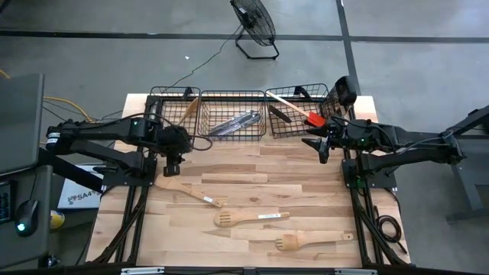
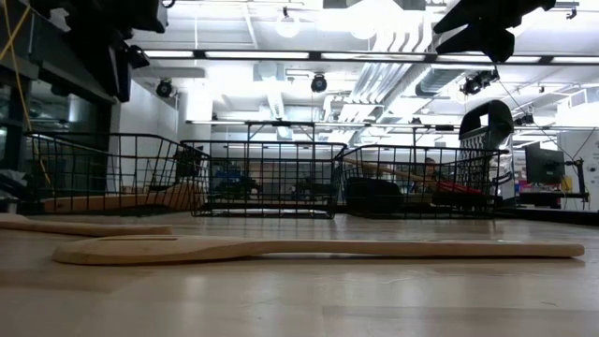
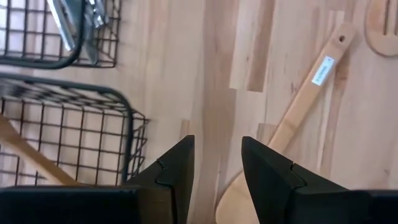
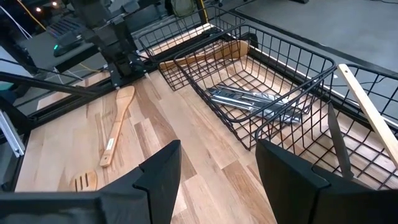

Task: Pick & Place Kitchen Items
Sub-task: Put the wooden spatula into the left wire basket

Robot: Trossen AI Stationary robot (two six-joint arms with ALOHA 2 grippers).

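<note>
Three pale wooden utensils lie flat on the table: a spoon (image 1: 191, 191), a slotted spatula (image 1: 248, 218) and another slotted one (image 1: 313, 242). Along the far edge stand three black wire baskets. The left one (image 1: 172, 114) holds a wooden utensil, the middle one (image 1: 233, 118) silver cutlery (image 4: 255, 99), and the right one (image 1: 298, 114) a red-headed spatula (image 1: 306, 114) and black tools. My left gripper (image 3: 217, 168) hangs open over the table beside the spoon's bowl (image 3: 233, 199), pointing steeply down, with nothing between its fingers. My right gripper (image 4: 217, 174) waits open and empty near the right basket.
A black tool head (image 1: 344, 92) sticks up above the right basket's far corner. The baskets' wire walls (image 3: 124, 143) stand close to my left gripper's far side. Bare wood lies between the baskets and the loose utensils. A fan (image 1: 256, 27) stands on the floor beyond the table.
</note>
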